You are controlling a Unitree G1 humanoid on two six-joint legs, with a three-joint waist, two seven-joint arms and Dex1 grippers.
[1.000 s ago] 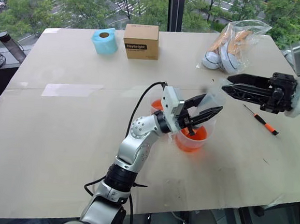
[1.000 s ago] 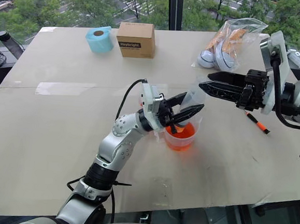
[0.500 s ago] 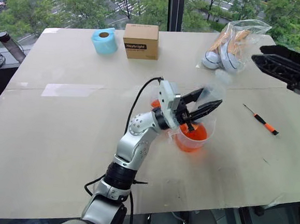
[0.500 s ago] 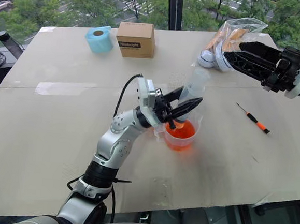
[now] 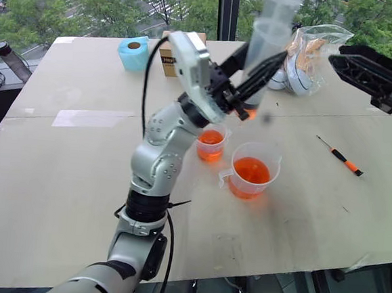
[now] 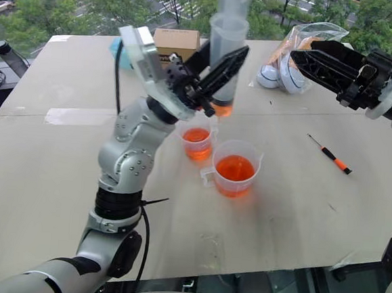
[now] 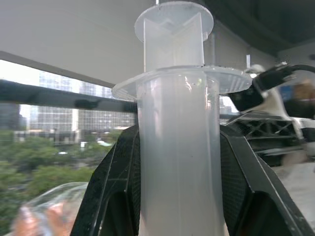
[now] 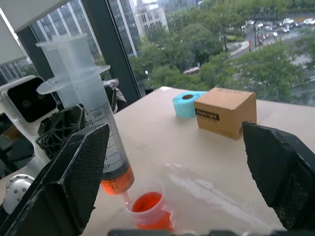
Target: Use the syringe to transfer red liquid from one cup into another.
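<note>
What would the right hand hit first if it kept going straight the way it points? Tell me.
Probably the syringe held upright in the left hand: the open right hand points at it across the table. Depth is uncertain.

Left hand point(image 6: 219, 70) raised, fingers clamped together; right hand point(image 6: 310, 60) spread wide, pointing left.

table point(image 5: 65, 163) with cups point(image 5: 251, 171), box point(image 6: 179, 42), screwdriver point(image 5: 340, 156)
</note>
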